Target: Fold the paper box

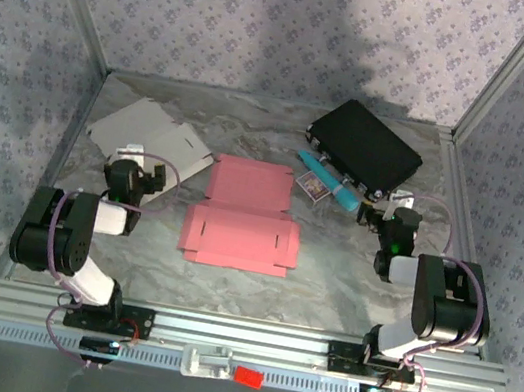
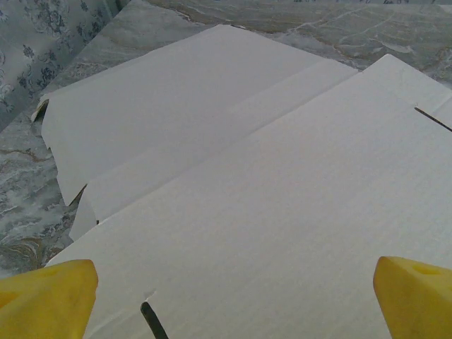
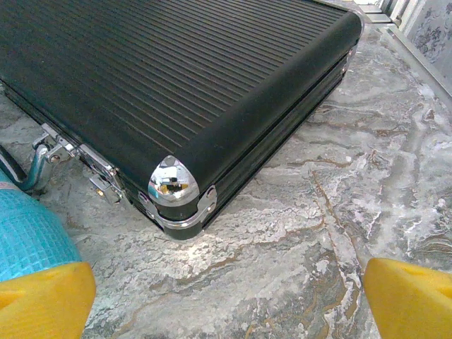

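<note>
pink box (image 1: 243, 215) lies flat and unfolded on the table (image 1: 253, 134) between the arms, to the right of the left gripper (image 1: 151, 176) and to the left of the right gripper (image 1: 380, 215); the left one looks nearer. its creases run side to side, with the flaps spread out. both grippers are wide open and hold nothing: the left hangs over a white box (image 2: 247, 176), also flat, and the right faces a black case (image 3: 176, 85). i judge pink is the one meant.

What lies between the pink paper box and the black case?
In the top view, a teal cylinder and a small packet lie between the pink paper box and the black case.
</note>
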Action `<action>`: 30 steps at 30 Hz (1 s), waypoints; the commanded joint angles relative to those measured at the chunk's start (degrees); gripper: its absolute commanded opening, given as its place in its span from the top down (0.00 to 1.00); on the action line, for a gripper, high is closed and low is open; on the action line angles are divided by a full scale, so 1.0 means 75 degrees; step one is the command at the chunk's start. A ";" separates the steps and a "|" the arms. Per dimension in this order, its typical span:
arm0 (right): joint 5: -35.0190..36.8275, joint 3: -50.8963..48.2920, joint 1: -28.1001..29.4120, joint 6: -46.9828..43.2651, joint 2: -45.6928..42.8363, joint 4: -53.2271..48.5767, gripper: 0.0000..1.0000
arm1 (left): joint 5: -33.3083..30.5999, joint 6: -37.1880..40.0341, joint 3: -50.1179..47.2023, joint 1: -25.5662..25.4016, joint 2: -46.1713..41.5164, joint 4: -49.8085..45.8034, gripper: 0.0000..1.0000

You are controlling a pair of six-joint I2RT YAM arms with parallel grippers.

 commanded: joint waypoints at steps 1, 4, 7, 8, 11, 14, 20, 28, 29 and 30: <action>-0.0002 0.0133 -0.0008 -0.0128 0.0000 0.0002 0.01 | 0.0075 0.0079 0.0058 0.0051 -0.0063 0.0263 0.00; 0.0003 0.0140 -0.0002 -0.0126 -0.0002 0.0002 0.01 | 0.0074 0.0078 0.0058 0.0060 -0.0063 0.0263 0.00; -0.0002 0.0136 -0.0020 -0.0131 -0.0004 0.0000 0.01 | 0.0072 0.0083 0.0058 0.0058 -0.0060 0.0263 0.00; 0.0003 0.0137 -0.0011 -0.0136 -0.0001 -0.0010 0.01 | 0.0074 0.0082 0.0059 0.0051 -0.0065 0.0263 0.00; -0.0010 0.0140 -0.0013 -0.0137 -0.0001 -0.0010 0.01 | 0.0072 0.0081 0.0061 0.0054 -0.0062 0.0263 0.00; -0.0025 0.0149 -0.0031 -0.0125 0.0004 -0.0022 0.01 | 0.0072 0.0083 0.0066 0.0060 -0.0056 0.0263 0.00; -0.0037 0.0156 -0.0032 -0.0118 -0.0001 -0.0022 0.01 | 0.0075 0.0083 0.0058 0.0057 -0.0057 0.0263 0.00; 0.0693 -0.0259 0.0135 -0.0045 -0.0362 0.0482 0.01 | 0.0273 0.0284 0.0108 -0.0027 -0.0324 0.0030 0.00; 0.0986 -0.0359 0.0239 -0.0073 -0.0550 0.0521 0.01 | 0.0016 0.0421 0.0269 -0.0232 -0.0565 -0.0494 0.00; 0.1261 -0.0440 0.0371 -0.0134 -0.0765 0.0527 0.01 | -0.0299 0.0553 0.0430 -0.0440 -0.0808 -0.0953 0.00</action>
